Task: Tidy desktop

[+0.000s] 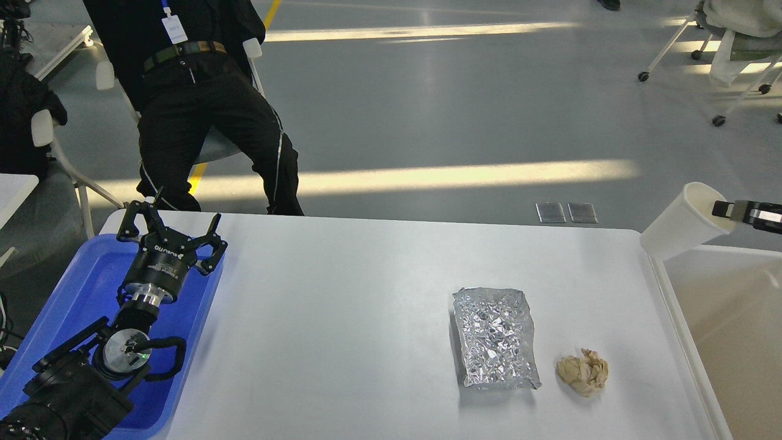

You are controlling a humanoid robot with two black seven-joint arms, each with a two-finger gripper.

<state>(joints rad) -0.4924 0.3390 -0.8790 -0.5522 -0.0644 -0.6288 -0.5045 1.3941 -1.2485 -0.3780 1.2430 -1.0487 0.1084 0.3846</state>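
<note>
The white desktop [342, 318] fills the middle of the head view. On its right part lies a crinkled silver foil bag [495, 337], and a crumpled tan paper ball [583, 371] lies just right of it. My left gripper [171, 226] is open and empty, over the far end of the blue tray [73, 305] at the desktop's left edge. My right gripper [730, 211] enters from the right edge and is shut on the rim of a white paper cup [681, 223], holding it tilted above the cream bin [727, 330].
A person in black [201, 104] sits just beyond the desktop's far left corner, on a white chair [55, 146]. Wheeled chairs [727, 55] stand at the far right on the grey floor. The cream bin borders the desktop's right edge.
</note>
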